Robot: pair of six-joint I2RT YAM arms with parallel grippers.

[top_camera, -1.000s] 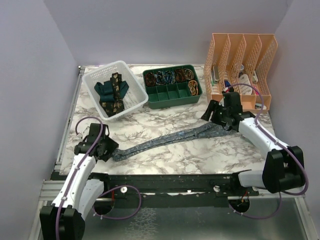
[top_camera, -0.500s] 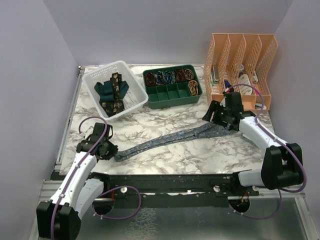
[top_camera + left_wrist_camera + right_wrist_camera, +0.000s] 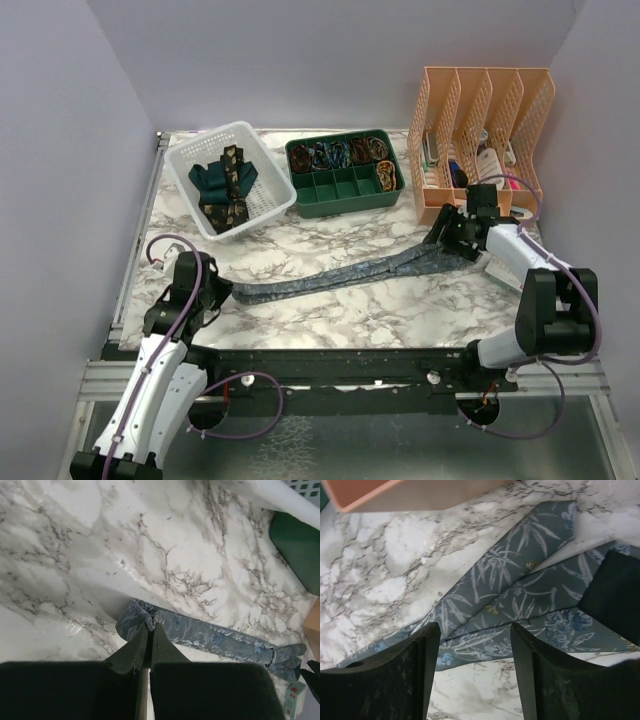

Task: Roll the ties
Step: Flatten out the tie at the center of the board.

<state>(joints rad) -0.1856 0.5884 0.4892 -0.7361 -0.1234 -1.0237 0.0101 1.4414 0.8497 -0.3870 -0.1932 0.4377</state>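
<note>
A blue-grey patterned tie (image 3: 330, 278) lies stretched across the marble table from near left to far right. My left gripper (image 3: 220, 291) is shut on its narrow end; in the left wrist view the fingertips (image 3: 151, 626) pinch a bunched fold of the tie (image 3: 210, 637). My right gripper (image 3: 447, 238) hangs open over the wide end, and its fingers straddle the folded tie (image 3: 520, 590) without touching it. A plain teal tie (image 3: 210, 180) and a black-brown tie with gold pattern (image 3: 236, 172) lie heaped in the white basket (image 3: 205, 137) at the back left.
A green compartment tray (image 3: 345, 195) holding several small items stands at the back centre. An orange file organizer (image 3: 485, 130) stands at the back right, right behind my right gripper. Walls close in the table on the left, back and right.
My left gripper has shut on the tie's narrow end and drawn it slightly back, pulling the tie straighter. My right gripper has moved right, toward the organizer, and narrowed slightly.
</note>
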